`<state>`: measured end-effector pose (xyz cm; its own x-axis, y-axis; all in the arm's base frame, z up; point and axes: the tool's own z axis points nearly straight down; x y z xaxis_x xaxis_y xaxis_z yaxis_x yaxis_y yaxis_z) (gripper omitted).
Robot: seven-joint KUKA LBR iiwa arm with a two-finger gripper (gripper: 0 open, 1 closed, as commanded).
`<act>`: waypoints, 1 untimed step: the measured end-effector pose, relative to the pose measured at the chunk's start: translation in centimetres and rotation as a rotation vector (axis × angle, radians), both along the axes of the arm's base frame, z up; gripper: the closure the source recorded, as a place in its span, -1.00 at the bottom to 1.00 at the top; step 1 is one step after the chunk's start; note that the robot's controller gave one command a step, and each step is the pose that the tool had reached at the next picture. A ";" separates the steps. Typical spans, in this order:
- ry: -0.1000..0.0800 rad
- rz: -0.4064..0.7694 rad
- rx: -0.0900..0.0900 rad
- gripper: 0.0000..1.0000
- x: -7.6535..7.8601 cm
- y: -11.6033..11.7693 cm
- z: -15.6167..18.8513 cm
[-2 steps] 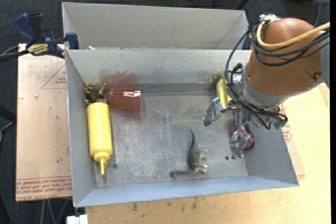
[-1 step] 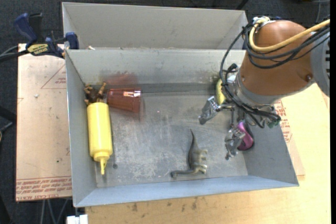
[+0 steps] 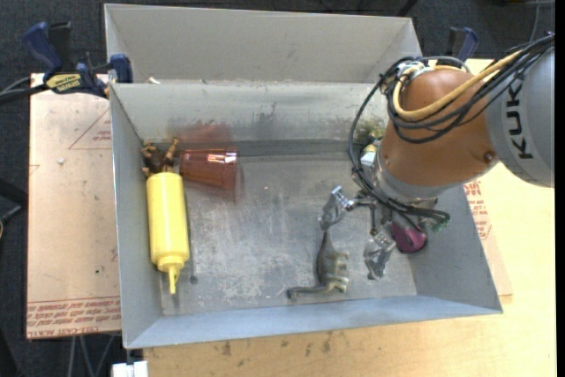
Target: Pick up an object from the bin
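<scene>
Gripper point(image 3: 357, 232) hung low over right front of grey bin point(image 3: 265, 40), fingers spread apart and grasping nothing, grey-green toy animal point(image 3: 332, 269) lay just beside them, purple thing point(image 3: 409, 237) near, yellow bottle point(image 3: 168, 221) well apart at left

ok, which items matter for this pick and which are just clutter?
Likely in play: end effector, open; grey toy animal and purple object beside it.
Lying about: yellow bottle, red cup, small brown figure.
</scene>
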<state>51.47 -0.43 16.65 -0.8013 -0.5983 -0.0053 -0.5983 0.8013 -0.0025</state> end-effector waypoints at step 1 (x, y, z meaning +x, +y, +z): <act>0.001 0.080 0.000 -1.00 -1.8 -1.2 -6.0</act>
